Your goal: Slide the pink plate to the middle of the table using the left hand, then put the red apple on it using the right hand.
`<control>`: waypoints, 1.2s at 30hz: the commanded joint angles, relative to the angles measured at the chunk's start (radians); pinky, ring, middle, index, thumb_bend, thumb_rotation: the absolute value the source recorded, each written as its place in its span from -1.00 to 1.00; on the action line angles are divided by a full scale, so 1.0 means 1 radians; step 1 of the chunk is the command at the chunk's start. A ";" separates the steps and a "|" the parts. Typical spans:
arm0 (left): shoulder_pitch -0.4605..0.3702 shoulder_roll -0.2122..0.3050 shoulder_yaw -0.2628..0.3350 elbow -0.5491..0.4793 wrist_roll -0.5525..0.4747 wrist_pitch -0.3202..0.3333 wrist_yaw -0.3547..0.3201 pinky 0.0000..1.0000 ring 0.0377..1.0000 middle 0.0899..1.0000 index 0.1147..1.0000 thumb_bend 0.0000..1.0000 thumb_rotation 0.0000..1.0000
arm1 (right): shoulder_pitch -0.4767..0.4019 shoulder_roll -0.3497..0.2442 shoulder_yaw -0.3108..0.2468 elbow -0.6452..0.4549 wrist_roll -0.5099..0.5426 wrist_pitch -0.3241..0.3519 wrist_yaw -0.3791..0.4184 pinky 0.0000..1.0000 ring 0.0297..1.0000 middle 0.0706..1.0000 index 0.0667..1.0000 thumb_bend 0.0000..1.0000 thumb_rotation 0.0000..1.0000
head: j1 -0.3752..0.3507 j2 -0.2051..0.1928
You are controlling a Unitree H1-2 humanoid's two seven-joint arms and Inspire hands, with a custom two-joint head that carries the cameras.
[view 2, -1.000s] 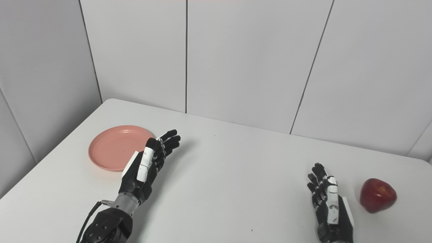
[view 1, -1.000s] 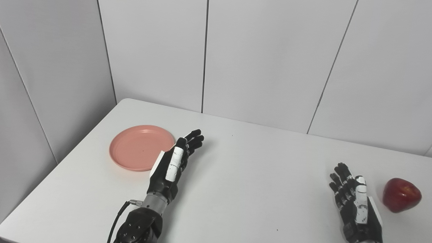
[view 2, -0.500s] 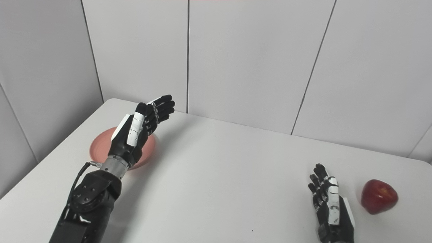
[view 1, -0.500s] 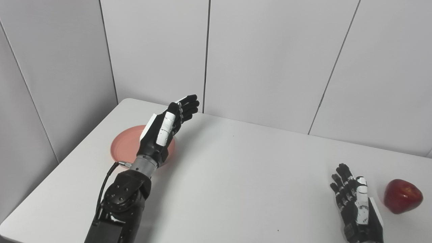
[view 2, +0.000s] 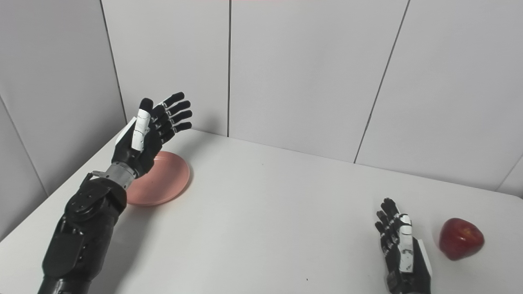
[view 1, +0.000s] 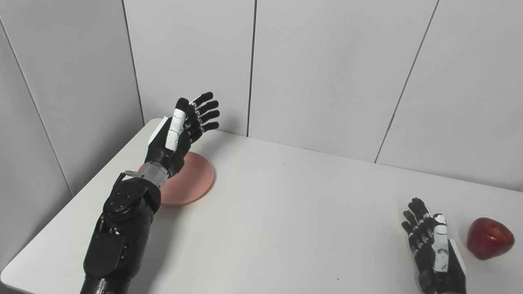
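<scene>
Hovering above the pink plate at the table's far-left, the left hand is empty, fingers spread. Nothing's done: right hand lies open, just beside the red apple.

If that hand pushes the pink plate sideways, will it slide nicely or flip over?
The pink plate looks shallow and lies flat on the smooth white table, so it probably slides rather than tips. It seems stiff and light; a push high on its rim might make it skid or spin.
</scene>
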 commanded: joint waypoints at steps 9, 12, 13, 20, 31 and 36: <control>-0.104 0.084 0.037 0.065 -0.023 -0.079 -0.031 0.67 0.79 0.79 0.75 1.00 0.90 | 0.050 0.012 -0.001 0.047 0.012 -0.039 0.014 1.00 0.96 0.94 0.87 0.64 1.00 | 0.001 -0.002; -0.107 0.094 0.049 0.095 -0.024 -0.087 -0.030 0.68 0.79 0.79 0.78 0.99 0.90 | 0.051 0.011 0.000 0.047 0.011 -0.040 0.013 1.00 0.96 0.94 0.87 0.64 1.00 | 0.001 -0.002; -0.109 0.096 0.052 0.104 -0.025 -0.089 -0.031 0.68 0.79 0.79 0.77 0.99 0.88 | 0.051 0.011 0.000 0.046 0.010 -0.039 0.013 1.00 0.96 0.94 0.87 0.64 1.00 | 0.001 -0.002; -0.122 0.124 0.074 0.174 -0.014 -0.109 -0.016 0.75 0.78 0.74 0.70 1.00 0.81 | 0.049 0.009 0.000 0.047 0.012 -0.037 0.015 1.00 0.96 0.94 0.88 0.63 1.00 | 0.010 -0.005; -0.170 0.210 0.094 0.333 0.010 -0.162 -0.027 0.72 0.76 0.78 0.83 1.00 0.79 | 0.048 0.006 -0.002 0.051 0.012 -0.038 0.016 1.00 0.95 0.94 0.87 0.63 1.00 | 0.009 -0.004; -0.185 0.230 0.096 0.422 0.018 -0.213 -0.033 0.68 0.73 0.75 0.80 1.00 0.77 | 0.051 0.004 -0.001 0.046 0.008 -0.033 0.013 1.00 0.95 0.93 0.87 0.64 1.00 | 0.008 -0.001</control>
